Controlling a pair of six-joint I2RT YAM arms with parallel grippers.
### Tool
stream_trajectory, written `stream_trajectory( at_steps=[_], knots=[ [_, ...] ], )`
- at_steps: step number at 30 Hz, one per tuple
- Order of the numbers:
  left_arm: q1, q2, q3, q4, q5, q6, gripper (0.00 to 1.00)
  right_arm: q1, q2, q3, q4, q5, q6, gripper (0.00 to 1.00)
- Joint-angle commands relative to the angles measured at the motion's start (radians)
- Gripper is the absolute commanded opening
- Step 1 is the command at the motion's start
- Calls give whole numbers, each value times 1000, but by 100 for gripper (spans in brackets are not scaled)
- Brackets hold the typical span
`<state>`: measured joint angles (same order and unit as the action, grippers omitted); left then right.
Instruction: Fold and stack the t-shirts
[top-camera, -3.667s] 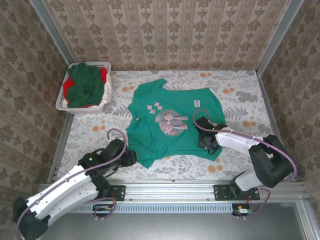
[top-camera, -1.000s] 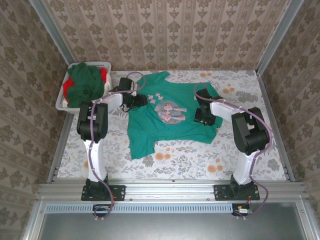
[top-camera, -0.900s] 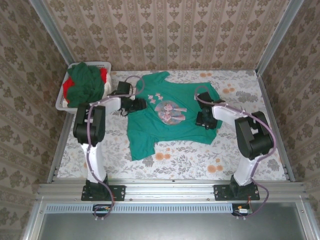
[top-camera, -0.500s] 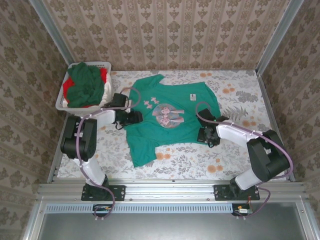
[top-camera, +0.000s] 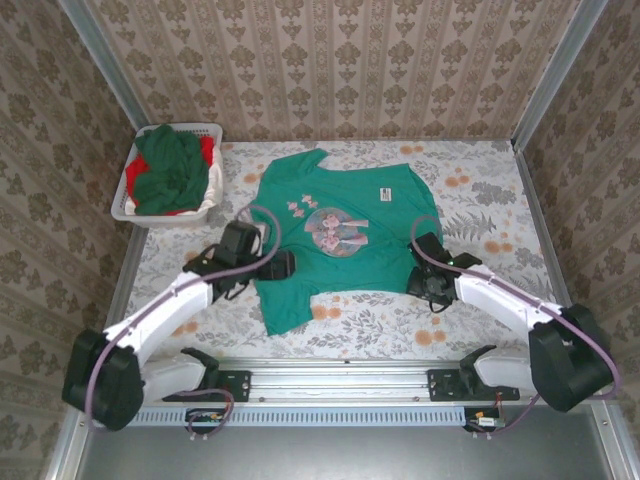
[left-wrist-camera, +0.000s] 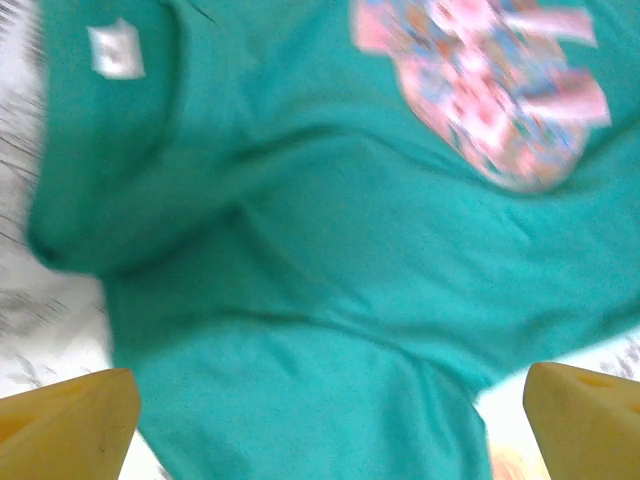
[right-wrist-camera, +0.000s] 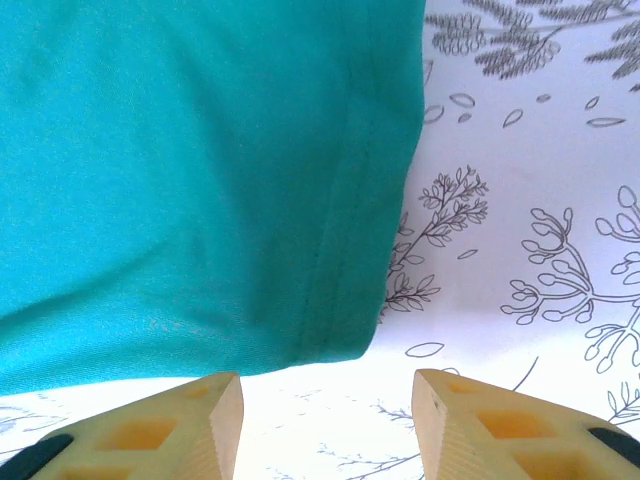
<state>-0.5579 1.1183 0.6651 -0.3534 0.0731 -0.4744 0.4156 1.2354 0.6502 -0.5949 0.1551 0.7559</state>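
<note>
A teal-green t-shirt (top-camera: 380, 250) lies spread on the table, its round pink-grey print (top-camera: 337, 230) and white label (top-camera: 385, 195) facing up. Its lower left part trails toward the near edge. My left gripper (top-camera: 278, 266) is wide open at the shirt's left side. In the left wrist view, that gripper (left-wrist-camera: 330, 440) hovers over the teal cloth (left-wrist-camera: 300, 300) with nothing between its fingertips (left-wrist-camera: 70, 420). My right gripper (top-camera: 428, 283) is at the shirt's lower right corner. From the right wrist, it (right-wrist-camera: 330, 420) stands open and the hemmed corner (right-wrist-camera: 335, 320) lies just ahead of it, apart.
A white slatted basket (top-camera: 125, 205) at the back left holds a dark green shirt (top-camera: 165, 165) and a red one (top-camera: 134, 178). The floral tablecloth (top-camera: 480, 210) is bare to the right of the shirt. Walls close in the table on three sides.
Both arms have drawn back toward the near edge, and the teal shirt slid nearer and flattened. The left gripper has opened wide and let go of the cloth.
</note>
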Motion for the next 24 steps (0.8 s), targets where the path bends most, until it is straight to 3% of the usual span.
stream_trajectory(
  at_steps=[1,8,19,24],
  knots=[
    [-101,-64,-111,-103,-132,-118,100,2,-19,-21,-22,46,35,50],
    [-232,-183,-300,-91,-159,-307,89,-6,149,34,83,10,15,48],
    [-354,-207,-371,-16,-124,-423,50,-11,224,61,121,27,27,41],
    [-402,-345,-375,-127,-120,-446,26,-14,218,56,116,30,20,21]
  ],
)
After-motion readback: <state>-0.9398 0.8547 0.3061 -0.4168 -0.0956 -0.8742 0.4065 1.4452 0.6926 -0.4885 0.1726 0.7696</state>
